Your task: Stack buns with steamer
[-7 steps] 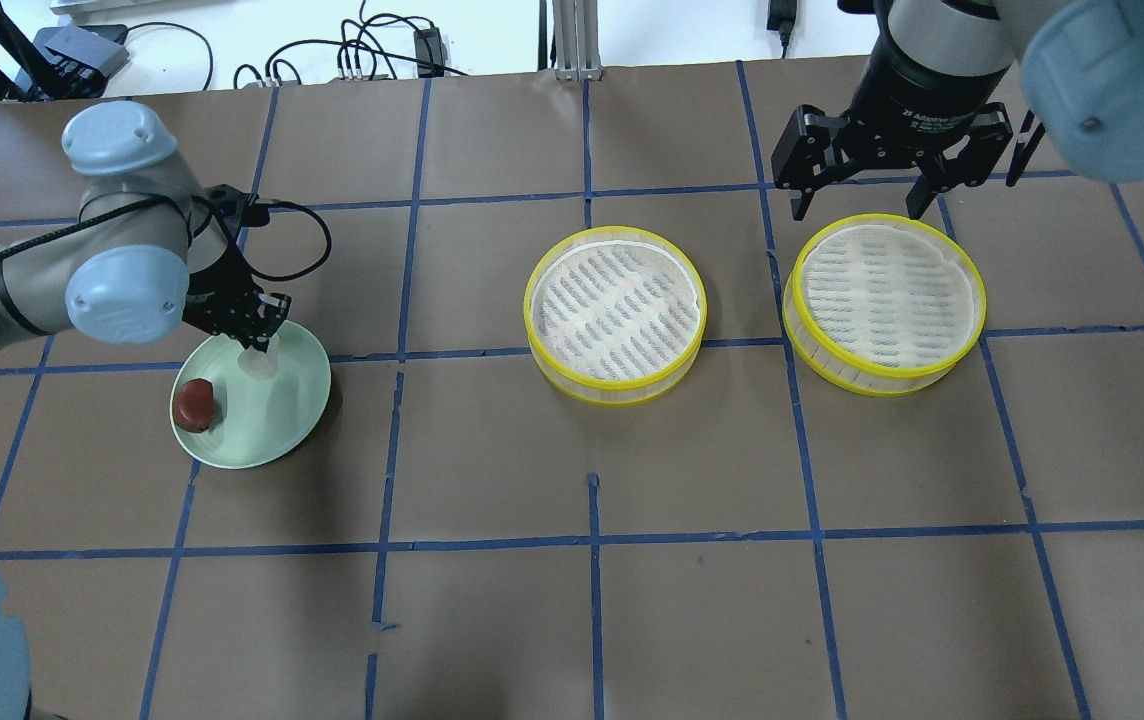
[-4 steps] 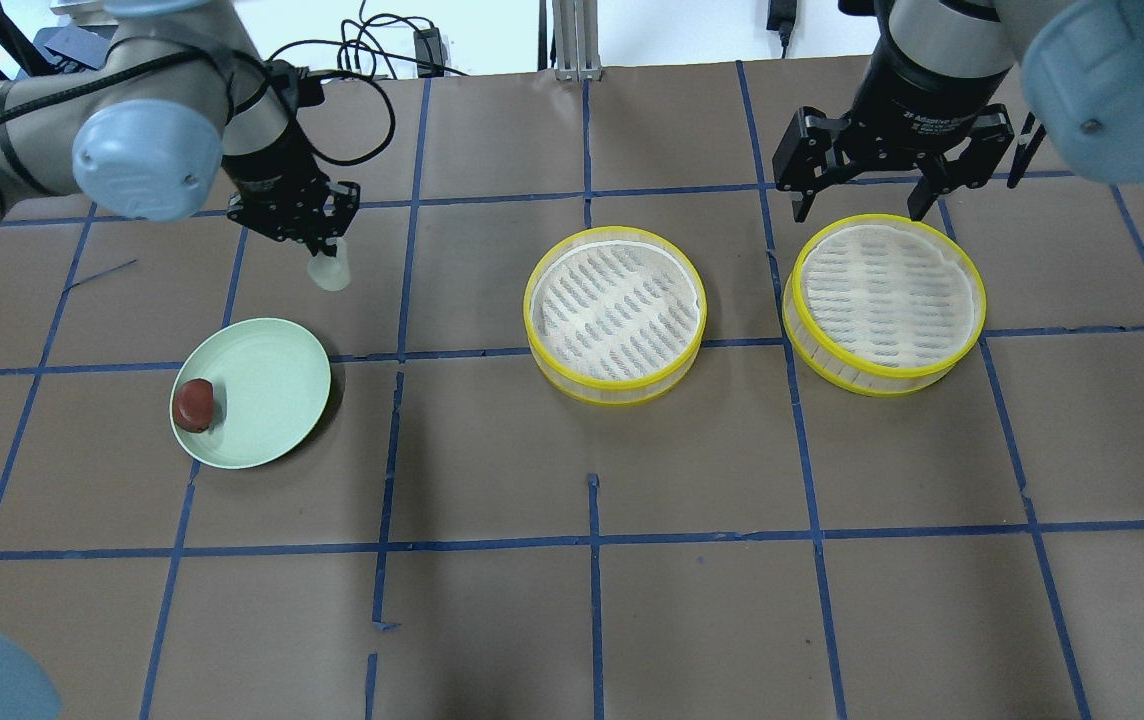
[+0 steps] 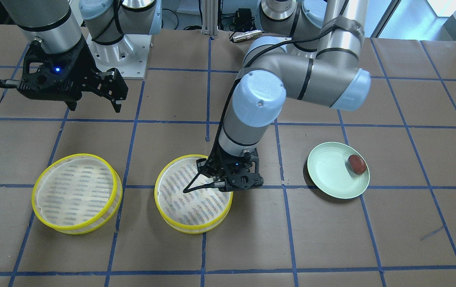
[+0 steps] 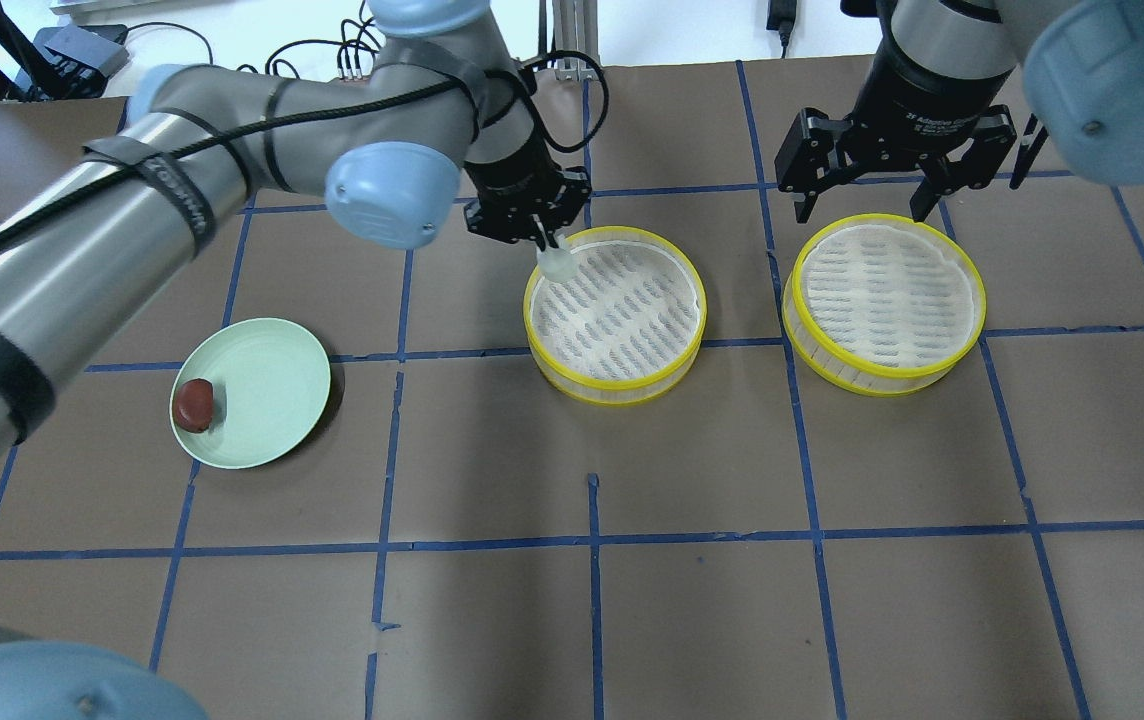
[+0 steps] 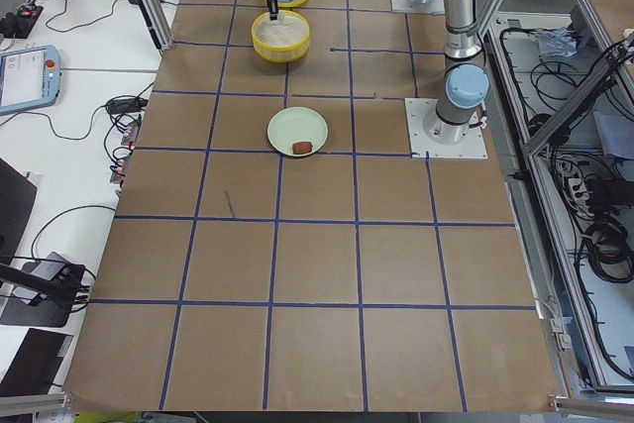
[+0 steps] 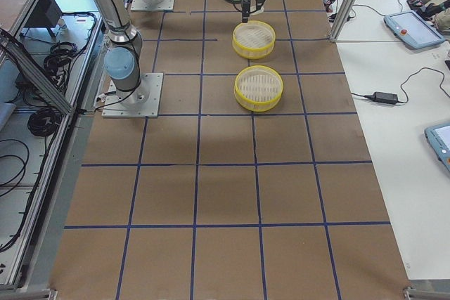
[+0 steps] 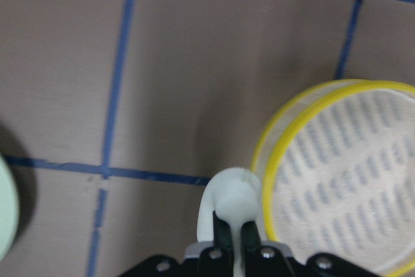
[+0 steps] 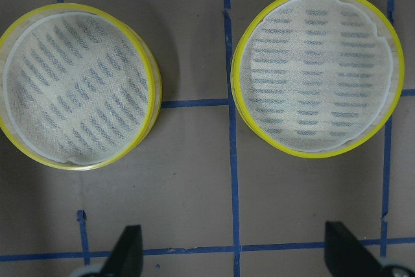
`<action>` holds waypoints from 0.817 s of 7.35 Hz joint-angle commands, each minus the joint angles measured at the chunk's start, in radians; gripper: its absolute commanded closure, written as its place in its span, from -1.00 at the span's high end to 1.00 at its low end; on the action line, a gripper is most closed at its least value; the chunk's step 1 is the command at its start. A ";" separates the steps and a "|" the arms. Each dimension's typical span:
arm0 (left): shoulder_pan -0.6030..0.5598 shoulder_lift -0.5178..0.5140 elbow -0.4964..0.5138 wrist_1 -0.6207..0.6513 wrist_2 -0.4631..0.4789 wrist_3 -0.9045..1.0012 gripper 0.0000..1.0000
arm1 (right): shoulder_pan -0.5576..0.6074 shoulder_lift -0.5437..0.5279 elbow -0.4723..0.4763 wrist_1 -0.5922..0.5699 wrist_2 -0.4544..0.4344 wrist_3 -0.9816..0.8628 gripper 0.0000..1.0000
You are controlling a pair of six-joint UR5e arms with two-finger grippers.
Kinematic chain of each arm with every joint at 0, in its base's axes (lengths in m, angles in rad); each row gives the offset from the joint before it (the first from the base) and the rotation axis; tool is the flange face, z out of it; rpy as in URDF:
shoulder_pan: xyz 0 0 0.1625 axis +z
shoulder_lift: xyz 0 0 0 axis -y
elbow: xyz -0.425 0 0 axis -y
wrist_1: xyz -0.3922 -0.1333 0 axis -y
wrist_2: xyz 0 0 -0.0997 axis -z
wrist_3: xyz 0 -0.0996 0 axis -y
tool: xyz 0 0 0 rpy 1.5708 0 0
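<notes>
My left gripper (image 4: 544, 240) is shut on the white oblong bun (image 4: 555, 264) and holds it over the back-left rim of the middle steamer (image 4: 532, 300). In the left wrist view the bun (image 7: 232, 196) hangs from the fingers (image 7: 224, 237) just beside the yellow rim (image 7: 269, 180). The reddish-brown bun (image 4: 196, 404) lies on the left part of the pale green plate (image 4: 267, 395). My right gripper (image 4: 862, 208) is open and empty, above the table just behind the second steamer (image 4: 972, 300). Both steamers show no contents in the right wrist view.
The two yellow-rimmed steamers (image 8: 155, 105) (image 8: 237, 95) stand side by side about a hand's width apart. The plate (image 3: 331, 179) is well off to the left arm's side. Blue tape lines grid the brown table. Cables lie beyond the far edge.
My left gripper lifted the white bun off the plate and carried it to the right, up to the middle steamer's rim. The right arm has not moved.
</notes>
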 commanded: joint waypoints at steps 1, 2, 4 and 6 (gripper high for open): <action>-0.042 -0.076 -0.018 0.061 -0.024 -0.025 -0.66 | 0.000 0.000 0.000 0.000 0.000 0.000 1.00; -0.044 -0.085 -0.021 0.062 -0.024 -0.028 0.14 | 0.000 0.001 0.000 0.000 0.000 0.000 1.00; -0.044 -0.075 -0.020 0.059 -0.027 -0.019 0.60 | 0.000 0.001 0.000 0.000 0.000 0.000 1.00; -0.044 -0.067 -0.018 0.059 -0.027 -0.015 0.63 | 0.000 0.000 0.000 0.000 -0.002 0.000 1.00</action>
